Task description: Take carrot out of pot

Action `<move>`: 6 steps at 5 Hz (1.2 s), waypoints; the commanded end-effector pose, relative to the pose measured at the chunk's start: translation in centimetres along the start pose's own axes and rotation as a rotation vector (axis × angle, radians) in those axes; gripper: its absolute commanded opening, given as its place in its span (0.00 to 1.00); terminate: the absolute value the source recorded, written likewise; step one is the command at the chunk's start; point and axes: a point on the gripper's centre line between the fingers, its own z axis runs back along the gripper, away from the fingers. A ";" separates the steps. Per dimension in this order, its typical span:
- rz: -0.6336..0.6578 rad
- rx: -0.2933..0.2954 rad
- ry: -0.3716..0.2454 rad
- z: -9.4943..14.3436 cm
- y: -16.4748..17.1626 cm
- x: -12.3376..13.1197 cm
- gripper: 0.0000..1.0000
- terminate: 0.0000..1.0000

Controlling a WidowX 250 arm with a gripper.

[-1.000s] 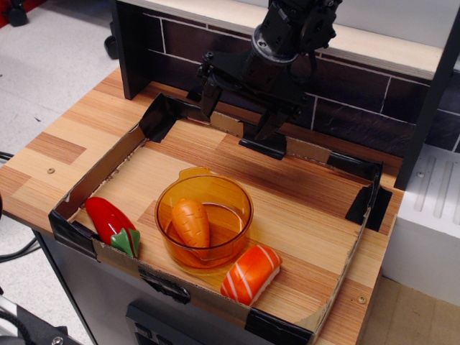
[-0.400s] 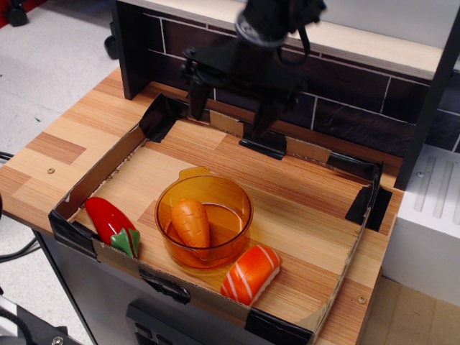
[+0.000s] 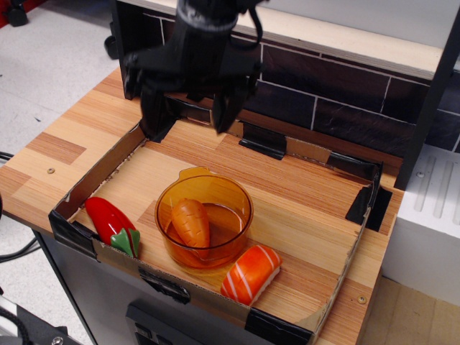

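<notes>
observation.image, wood-grain table (image 3: 65,136), dark tiled backsplash (image 3: 345,97)

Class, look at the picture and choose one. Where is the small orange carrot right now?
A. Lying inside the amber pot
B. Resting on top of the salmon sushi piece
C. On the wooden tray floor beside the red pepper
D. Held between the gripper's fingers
A. The carrot lies inside the pot, leaning against its wall, while the gripper hangs open and empty above the back of the tray, well away from it.
</notes>
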 end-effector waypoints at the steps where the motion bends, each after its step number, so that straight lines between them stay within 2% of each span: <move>1: 0.046 -0.060 0.049 -2.7 -0.1 -2.7 1.00 0.00; 3: 0.067 -0.123 0.053 -3.7 -1.8 -3.6 1.00 0.00; 6: 0.136 -0.097 0.052 -5.4 -1.5 -4.3 1.00 0.00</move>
